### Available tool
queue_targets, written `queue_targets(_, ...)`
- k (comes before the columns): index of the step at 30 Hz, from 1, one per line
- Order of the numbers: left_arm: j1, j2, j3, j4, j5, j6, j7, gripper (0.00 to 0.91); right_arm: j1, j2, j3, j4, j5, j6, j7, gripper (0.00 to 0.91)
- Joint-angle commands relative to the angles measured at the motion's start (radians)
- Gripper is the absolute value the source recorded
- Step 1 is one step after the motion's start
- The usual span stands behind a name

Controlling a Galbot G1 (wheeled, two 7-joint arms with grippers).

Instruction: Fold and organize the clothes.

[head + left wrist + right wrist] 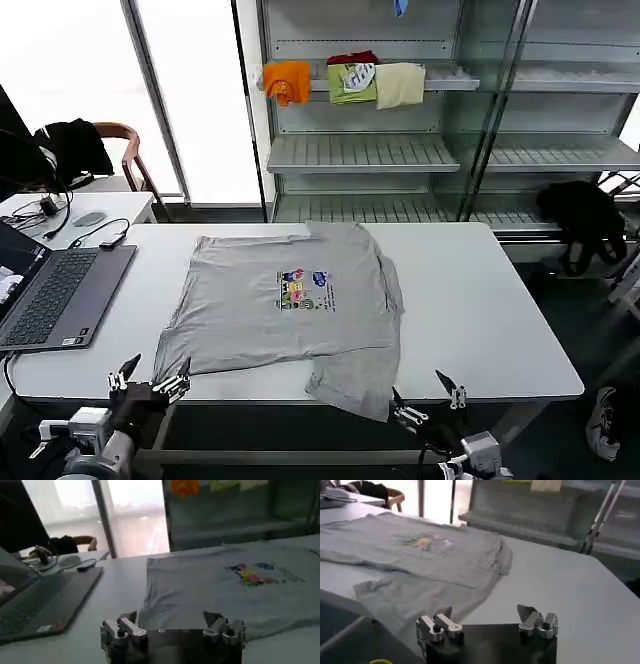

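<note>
Over the near edge of the white tabletop (480,330), one corner of the light grey short-sleeved T-shirt of soft fabric (290,310) droops in plain sight. It lies spread flat at the middle, chest print up, one sleeve bunched on the right side; the print's design is too small to read. Below that edge, the left claw (150,378) and right claw (428,395) hover with fingers apart, holding nothing. An open grey laptop (55,295) is cut off at left.

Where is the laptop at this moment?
In the head view, the open laptop sits at the white table's left end, beside the grey T-shirt.
</note>
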Motion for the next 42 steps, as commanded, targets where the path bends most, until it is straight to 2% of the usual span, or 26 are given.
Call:
queue_targets(1, -0.046, 0.010, -0.001, 0.089, -0.108, 0.039, -0.001, 0.907, 0.036, 0.009, -0.042, -0.013, -0.005, -0.053, -0.009, 0.907)
queue_targets(10, -0.104, 0.012, 0.005, 0.209, -0.138, 0.038, 0.012, 0.887, 0.056, 0.022, -0.052, -0.029, -0.003, -0.052, -0.008, 0.907)
queue_targets(13, -0.119, 0.013, 0.000, 0.246, -0.162, 0.037, 0.015, 0.786, 0.061, 0.024, -0.053, -0.035, -0.003, -0.053, -0.007, 0.907)
queue_targets(14, -0.122, 0.013, -0.002, 0.255, -0.164, 0.037, 0.018, 0.685, 0.062, 0.024, -0.054, -0.036, -0.003, -0.053, -0.008, 0.907)
queue_targets(17, -0.126, 0.011, -0.001, 0.263, -0.171, 0.037, 0.025, 0.514, 0.065, 0.025, -0.059, -0.040, -0.003, -0.053, -0.007, 0.907)
queue_targets(19, -0.129, 0.009, 0.000, 0.268, -0.171, 0.036, 0.028, 0.464, 0.071, 0.026, -0.064, -0.045, -0.003, -0.053, -0.007, 0.897)
queue_targets(20, -0.129, 0.009, 0.000, 0.269, -0.173, 0.037, 0.030, 0.433, 0.076, 0.027, -0.067, -0.052, -0.003, -0.053, -0.008, 0.846)
queue_targets(21, -0.129, 0.008, 0.000, 0.270, -0.174, 0.036, 0.036, 0.353, 0.080, 0.028, -0.070, -0.057, -0.002, -0.053, -0.009, 0.685)
queue_targets(22, -0.129, 0.008, 0.000, 0.271, -0.174, 0.036, 0.036, 0.222, 0.082, 0.029, -0.073, -0.059, -0.002, -0.052, -0.009, 0.554)
queue_targets(23, -0.129, 0.007, 0.001, 0.272, -0.176, 0.036, 0.038, 0.161, 0.085, 0.032, -0.076, -0.064, -0.002, -0.053, -0.008, 0.433)
queue_targets(25, -0.129, 0.006, 0.001, 0.274, -0.176, 0.036, 0.041, 0.030, 0.090, 0.036, -0.082, -0.070, -0.002, -0.053, -0.008, 0.343)
queue_targets(27, -0.127, 0.005, 0.003, 0.273, -0.176, 0.036, 0.043, 0.020, 0.096, 0.040, -0.090, -0.077, -0.003, -0.053, -0.008, 0.171)
queue_targets(28, -0.126, 0.005, 0.003, 0.272, -0.175, 0.036, 0.043, 0.020, 0.097, 0.041, -0.092, -0.079, -0.002, -0.053, -0.009, 0.040)
queue_targets(29, -0.124, 0.004, 0.005, 0.269, -0.175, 0.036, 0.044, 0.020, 0.101, 0.042, -0.096, -0.083, -0.002, -0.053, -0.009, 0.000)
queue_targets(42, -0.120, 0.008, 0.000, 0.214, -0.175, 0.023, 0.046, 0.020, 0.127, 0.063, -0.093, -0.082, 0.014, -0.052, -0.006, 0.000)
